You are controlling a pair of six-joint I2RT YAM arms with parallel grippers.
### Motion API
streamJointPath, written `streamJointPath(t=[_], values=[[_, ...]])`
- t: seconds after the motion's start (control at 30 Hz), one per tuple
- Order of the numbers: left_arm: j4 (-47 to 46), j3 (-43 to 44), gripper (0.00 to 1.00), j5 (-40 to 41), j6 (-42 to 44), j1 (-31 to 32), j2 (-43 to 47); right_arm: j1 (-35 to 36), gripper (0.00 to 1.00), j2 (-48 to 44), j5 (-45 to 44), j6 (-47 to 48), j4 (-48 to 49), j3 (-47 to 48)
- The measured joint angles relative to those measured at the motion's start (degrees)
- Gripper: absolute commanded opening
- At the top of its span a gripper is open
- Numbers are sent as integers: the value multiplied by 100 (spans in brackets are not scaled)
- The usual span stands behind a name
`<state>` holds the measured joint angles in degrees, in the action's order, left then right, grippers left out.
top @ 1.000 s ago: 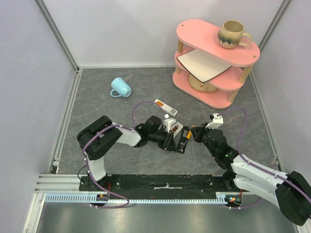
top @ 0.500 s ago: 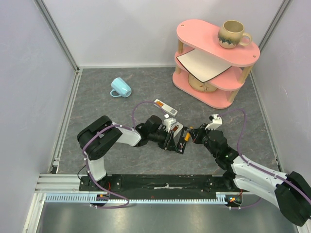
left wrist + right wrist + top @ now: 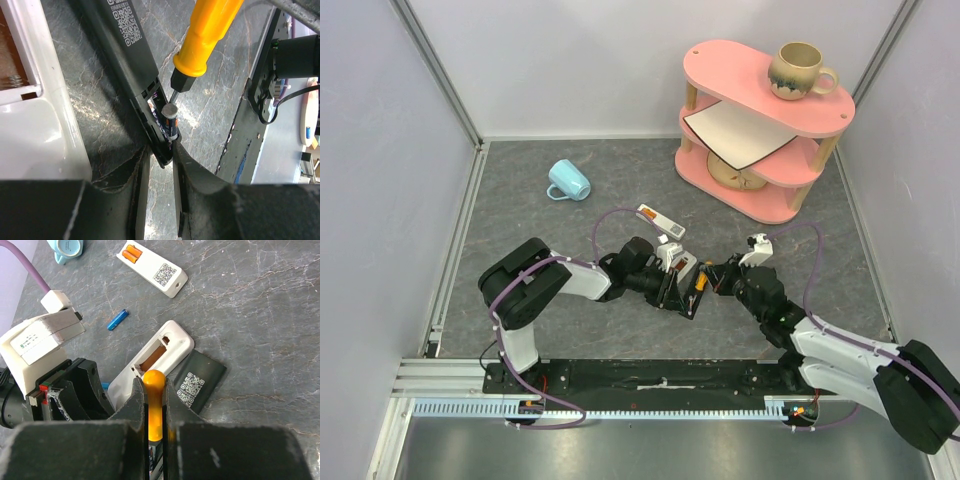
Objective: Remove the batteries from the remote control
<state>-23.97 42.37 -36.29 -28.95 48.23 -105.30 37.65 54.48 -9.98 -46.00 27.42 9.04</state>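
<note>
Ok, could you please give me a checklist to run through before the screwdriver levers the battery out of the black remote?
1. Left gripper clamps the black remote: ok.
2. Right gripper clamps the screwdriver: ok.
3. Screwdriver tip meets the battery at its end: ok.
4. Battery free of its slot: not ok, it sits inside.
5. Tip wedged under the battery: cannot tell.

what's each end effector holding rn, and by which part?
The right end effector grips the orange-handled screwdriver by its handle. The left end effector clamps the black remote at its open battery-compartment end.
</note>
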Motion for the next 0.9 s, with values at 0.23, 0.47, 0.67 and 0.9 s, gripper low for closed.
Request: streamJointPath(t=[0.23,0.47,0.67,0.9], values=[[72,0,31,22,0,-11,31,0,0,98,70,-11,111,11],[313,0,31,229,4,-11,157,11,0,9,267,-85,-33,151],[387,2,29,297,4,-9,195,11,0,-195,306,-85,-181,173],[575,11,38,382,13,-9,295,11,0,-201,260,-83,-181,234]])
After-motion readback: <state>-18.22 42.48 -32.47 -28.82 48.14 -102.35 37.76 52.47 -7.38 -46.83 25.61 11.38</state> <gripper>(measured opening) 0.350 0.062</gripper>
